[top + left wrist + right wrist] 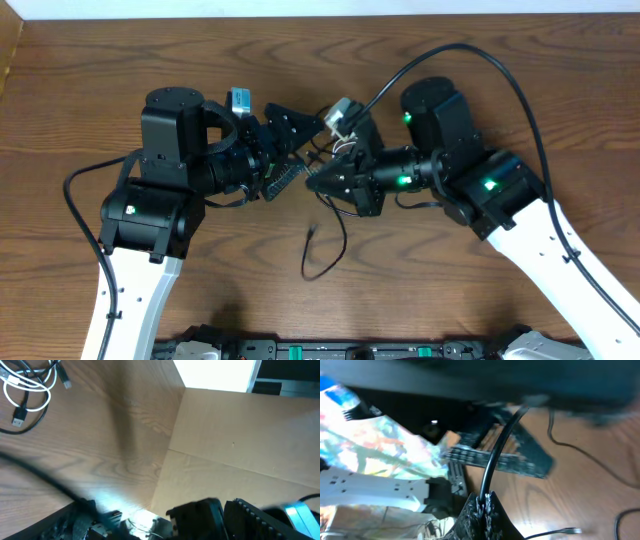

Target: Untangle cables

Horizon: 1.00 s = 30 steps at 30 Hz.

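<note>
As two arms meet over the desk, the right claw is pinched shut on one black cable trailing onto the wood; the left claw gapes wide beside it. One white cable lies looped.

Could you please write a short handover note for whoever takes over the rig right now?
Left gripper: open, close beside the right one.
Right gripper: shut on a black cable.
Cables: the black-and-white bundle lies bunched together. One black loop trails onto the table below the grippers.
Done: nothing fully separated.
Left to do: pull the strands apart and lay each cable out on its own.
</note>
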Motion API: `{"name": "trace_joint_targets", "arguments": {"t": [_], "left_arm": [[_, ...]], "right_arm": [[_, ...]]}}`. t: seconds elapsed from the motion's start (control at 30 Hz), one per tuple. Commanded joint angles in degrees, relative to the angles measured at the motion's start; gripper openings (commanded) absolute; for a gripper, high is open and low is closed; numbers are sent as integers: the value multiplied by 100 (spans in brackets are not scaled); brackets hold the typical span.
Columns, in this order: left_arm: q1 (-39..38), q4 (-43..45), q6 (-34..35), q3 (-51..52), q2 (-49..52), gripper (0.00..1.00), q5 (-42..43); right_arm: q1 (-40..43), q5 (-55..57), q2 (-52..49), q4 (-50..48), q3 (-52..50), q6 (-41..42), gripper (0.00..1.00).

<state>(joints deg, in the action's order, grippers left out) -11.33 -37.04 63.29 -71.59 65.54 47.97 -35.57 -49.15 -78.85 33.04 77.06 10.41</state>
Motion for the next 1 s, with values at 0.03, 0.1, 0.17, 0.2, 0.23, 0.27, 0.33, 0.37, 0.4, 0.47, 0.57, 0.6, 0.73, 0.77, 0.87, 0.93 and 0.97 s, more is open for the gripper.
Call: {"name": "trace_joint_targets", "arguments": {"t": [0.03, 0.1, 0.17, 0.2, 0.23, 0.27, 0.33, 0.37, 0.4, 0.47, 0.57, 0.6, 0.73, 0.77, 0.87, 0.93, 0.97], "left_arm": [[13, 0, 153, 11, 4, 81, 90], [13, -17, 153, 11, 4, 77, 90], [13, -17, 153, 11, 4, 74, 90], [13, -17, 155, 11, 4, 74, 90], [13, -17, 155, 11, 4, 74, 90], [13, -17, 155, 11, 4, 73, 92], [13, -17, 155, 11, 4, 72, 92], [13, -17, 155, 11, 4, 70, 90], [13, -17, 155, 11, 4, 67, 90], [13, -15, 155, 11, 4, 60, 90], [13, -15, 155, 11, 4, 54, 90], [13, -15, 155, 11, 4, 52, 90], [13, -15, 155, 11, 4, 49, 87], [13, -15, 155, 11, 4, 49, 85], [13, -15, 153, 11, 4, 46, 26], [13, -15, 153, 11, 4, 40, -79], [13, -15, 153, 11, 4, 40, -125]], "right_arm": [[-24, -131, 33, -52, 68, 28, 1], [-7, 50, 33, -48, 68, 31, 1], [-4, 341, 33, -46, 68, 92, 1], [-4, 494, 33, -46, 68, 184, 1], [-4, 634, 33, -48, 68, 293, 1], [-4, 800, 33, -50, 68, 411, 1], [-4, 920, 33, -63, 68, 483, 1], [-4, 918, 33, -72, 70, 483, 1], [-4, 918, 33, -76, 68, 483, 1], [-4, 918, 33, -94, 68, 509, 1], [-7, 916, 33, -94, 68, 562, 1], [-4, 916, 33, -94, 68, 581, 1], [-11, 892, 33, -96, 68, 590, 1], [-11, 863, 33, -94, 68, 588, 1], [-15, 804, 33, -94, 68, 590, 1], [-15, 798, 33, -94, 68, 595, 1], [-15, 776, 33, -94, 68, 610, 1]]}}
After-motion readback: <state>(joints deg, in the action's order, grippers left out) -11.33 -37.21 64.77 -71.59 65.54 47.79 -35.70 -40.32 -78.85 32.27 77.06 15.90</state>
